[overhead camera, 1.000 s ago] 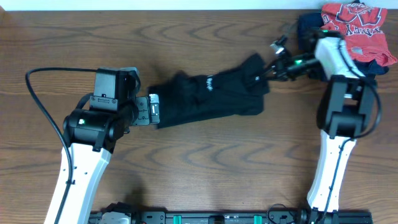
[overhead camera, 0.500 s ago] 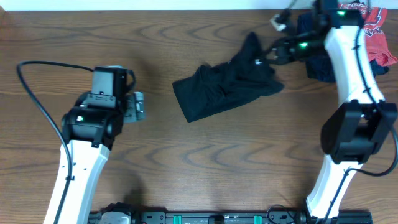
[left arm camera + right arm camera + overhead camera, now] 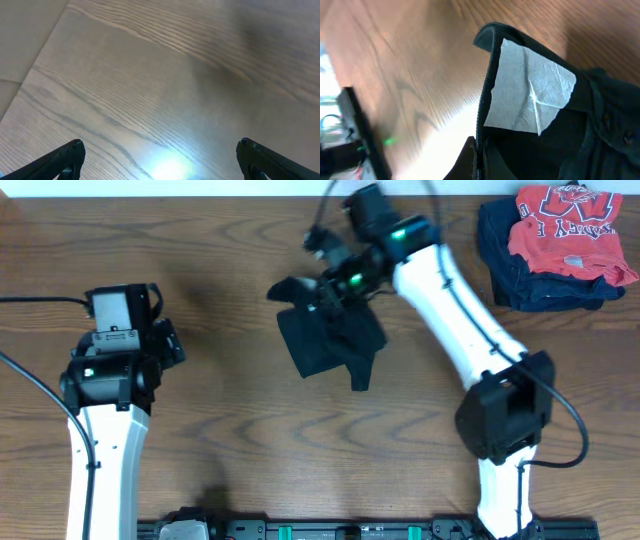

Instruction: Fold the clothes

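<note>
The clothes, black trousers (image 3: 330,345), lie bunched in the upper middle of the table. My right gripper (image 3: 322,288) is shut on one edge of them and holds it lifted over the heap. In the right wrist view the fabric's seam is pinched between the jaws of the right gripper (image 3: 479,156), with the white inner tag (image 3: 530,95) facing up just beyond. My left gripper (image 3: 168,340) is off to the left, well apart from the trousers. The left wrist view has the left gripper (image 3: 160,147) open, with only bare wood between its fingertips (image 3: 74,149).
A red T-shirt with white lettering (image 3: 565,220) lies on a folded dark navy garment (image 3: 530,280) at the back right corner. The right arm (image 3: 450,310) stretches diagonally across the table's right half. The table's far left edge (image 3: 30,75) shows in the left wrist view.
My right arm has swung left, carrying the trousers' end over the rest of the cloth. My left gripper has drawn back to the left.
</note>
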